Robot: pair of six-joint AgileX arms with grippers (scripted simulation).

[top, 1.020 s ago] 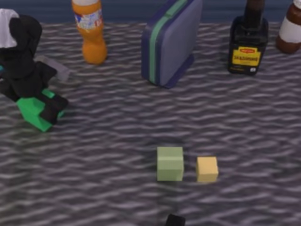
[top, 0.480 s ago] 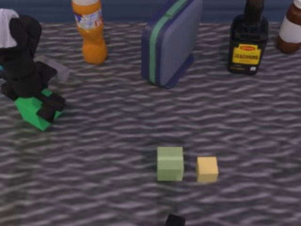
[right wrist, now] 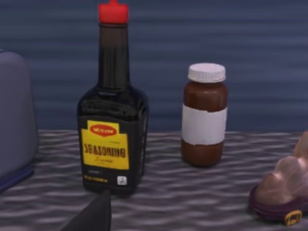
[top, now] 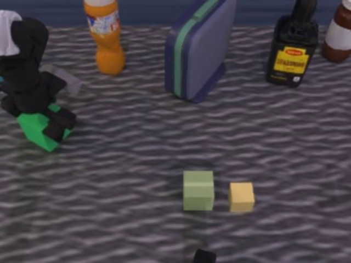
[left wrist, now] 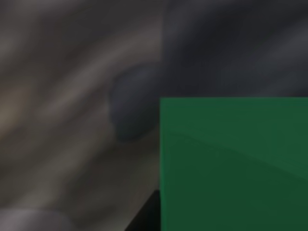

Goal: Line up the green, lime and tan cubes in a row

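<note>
— Left gripper (top: 49, 121)?
— Down at the far left of the table (top: 137, 153), fingers clamped on the green cube (top: 34, 129), cube tilted with one corner pointing toward the near side. From the left wrist view, green cube (left wrist: 233, 163) filling the lower right part, dark finger just beside its edge

— Lime cube and tan cube?
— Both flat on the grey rippled cloth, near the middle. Lime cube (top: 198, 189) left of the tan cube (top: 241, 196), close together but apart, near edges roughly level. Well apart from the green cube

— Anything in front of them?
— Dark tip of the right gripper at the near edge, just nearer than the lime cube, partly cut off

— Along the far side?
— Orange bottle (top: 106, 35) at the left, then a blue-grey case (top: 198, 46) with a green stripe standing on edge, then a dark seasoning bottle (top: 292, 48) with a yellow label, then a brown jar (top: 338, 34) with a white label at the far right

— Right gripper?
— Only its dark tip in the top view; in the right wrist view only a dark fingertip at the bottom edge, so open or closed: cannot tell. Facing the seasoning bottle (right wrist: 114, 110), red-capped, and the brown jar (right wrist: 204, 114), white-lidded, with a pinkish object (right wrist: 284, 185) on a purple base at the side
</note>
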